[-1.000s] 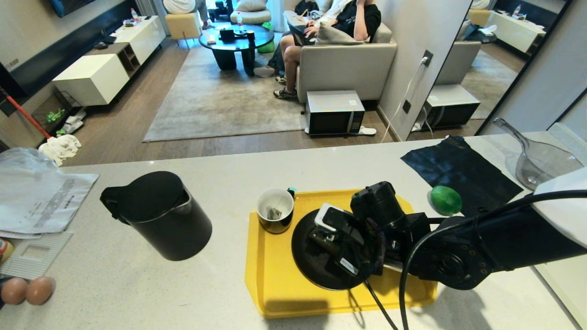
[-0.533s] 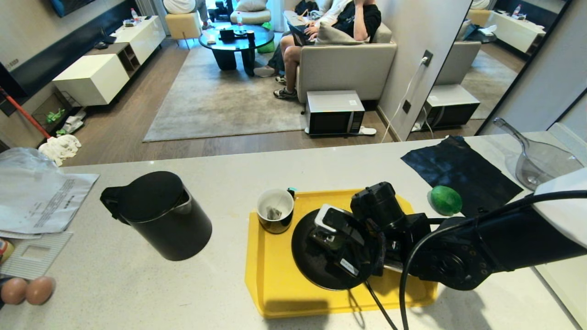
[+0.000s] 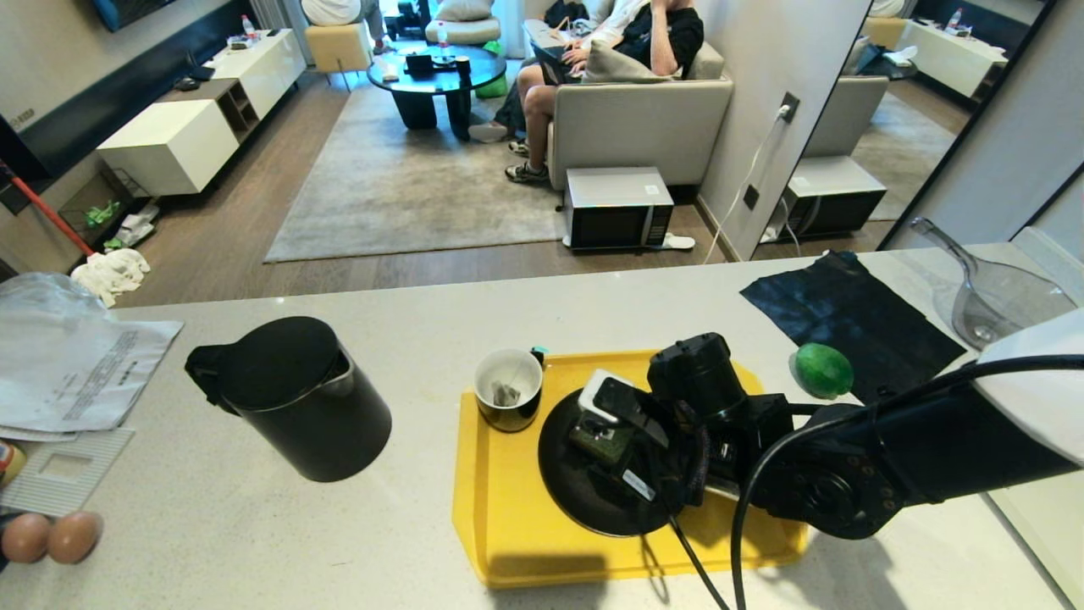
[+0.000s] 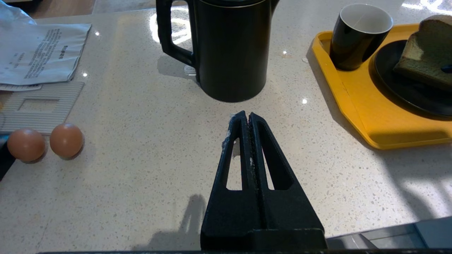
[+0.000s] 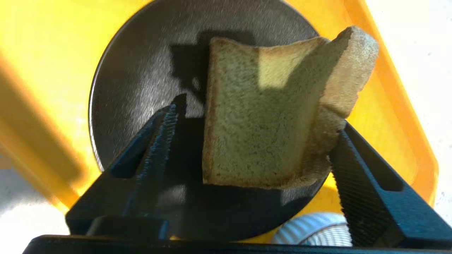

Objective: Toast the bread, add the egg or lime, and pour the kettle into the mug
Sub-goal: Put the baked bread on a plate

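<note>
One slice of bread lies on the black plate in the yellow tray, between the spread fingers of the right pincer; one finger touches its crust. Left of the plate stands the mug; further left, the kettle. The lime sits right of the tray. The left pincer, pressed together, hovers over the tabletop.

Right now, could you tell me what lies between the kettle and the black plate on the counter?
In the head view, the black mug stands between the kettle and the black plate, at the yellow tray's corner.
</note>
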{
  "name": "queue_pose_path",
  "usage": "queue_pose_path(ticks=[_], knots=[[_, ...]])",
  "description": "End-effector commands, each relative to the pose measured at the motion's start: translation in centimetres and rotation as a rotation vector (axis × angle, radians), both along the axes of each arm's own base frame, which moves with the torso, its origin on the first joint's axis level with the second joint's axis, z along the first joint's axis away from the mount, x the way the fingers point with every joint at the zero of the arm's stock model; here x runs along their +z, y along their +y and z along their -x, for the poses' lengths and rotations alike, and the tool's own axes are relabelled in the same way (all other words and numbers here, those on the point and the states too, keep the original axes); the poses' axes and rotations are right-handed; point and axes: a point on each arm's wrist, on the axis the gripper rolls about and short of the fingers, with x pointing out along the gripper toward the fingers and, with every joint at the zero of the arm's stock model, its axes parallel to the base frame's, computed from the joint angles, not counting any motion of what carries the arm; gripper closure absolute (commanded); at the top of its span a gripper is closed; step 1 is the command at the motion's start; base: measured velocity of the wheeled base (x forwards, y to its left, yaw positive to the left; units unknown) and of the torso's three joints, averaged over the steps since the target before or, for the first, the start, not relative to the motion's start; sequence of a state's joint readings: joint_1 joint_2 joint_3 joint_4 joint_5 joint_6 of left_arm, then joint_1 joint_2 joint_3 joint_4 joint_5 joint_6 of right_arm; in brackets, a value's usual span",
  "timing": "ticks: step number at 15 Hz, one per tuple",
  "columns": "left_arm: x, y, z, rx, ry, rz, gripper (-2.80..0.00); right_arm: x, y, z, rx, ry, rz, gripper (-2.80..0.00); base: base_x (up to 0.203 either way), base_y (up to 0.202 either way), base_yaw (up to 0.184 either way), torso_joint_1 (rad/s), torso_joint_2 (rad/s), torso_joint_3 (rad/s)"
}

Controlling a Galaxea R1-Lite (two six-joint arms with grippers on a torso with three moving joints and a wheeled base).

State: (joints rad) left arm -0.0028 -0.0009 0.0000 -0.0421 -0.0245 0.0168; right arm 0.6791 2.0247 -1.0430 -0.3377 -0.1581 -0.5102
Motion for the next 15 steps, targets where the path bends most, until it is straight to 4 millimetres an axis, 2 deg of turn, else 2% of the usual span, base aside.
queue_pose_path(ticks=[1, 8, 10, 15], knots=[[-0.5, 0.0, -0.1, 0.000, 0.015, 0.000, 0.00, -0.5, 0.2, -0.2, 0.002, 0.002, 0.008, -2.80, 0.000, 0.000, 0.000, 0.000, 0.00, 0.000], [-0.5, 0.0, -0.1, 0.000, 0.015, 0.000, 0.00, -0.9, -0.1, -0.9, 0.012, -0.015, 0.041, -2.80, 0.000, 0.000, 0.000, 0.000, 0.00, 0.000], [-0.5, 0.0, -0.1, 0.000, 0.015, 0.000, 0.00, -0.4, -1.1, -0.9, 0.011, -0.024, 0.064, -2.80, 0.000, 0.000, 0.000, 0.000, 0.00, 0.000], [-0.5, 0.0, -0.1, 0.001, 0.015, 0.000, 0.00, 0.7, -1.0, -1.3, 0.006, -0.057, 0.033, -2.80, 0.000, 0.000, 0.000, 0.000, 0.00, 0.000]])
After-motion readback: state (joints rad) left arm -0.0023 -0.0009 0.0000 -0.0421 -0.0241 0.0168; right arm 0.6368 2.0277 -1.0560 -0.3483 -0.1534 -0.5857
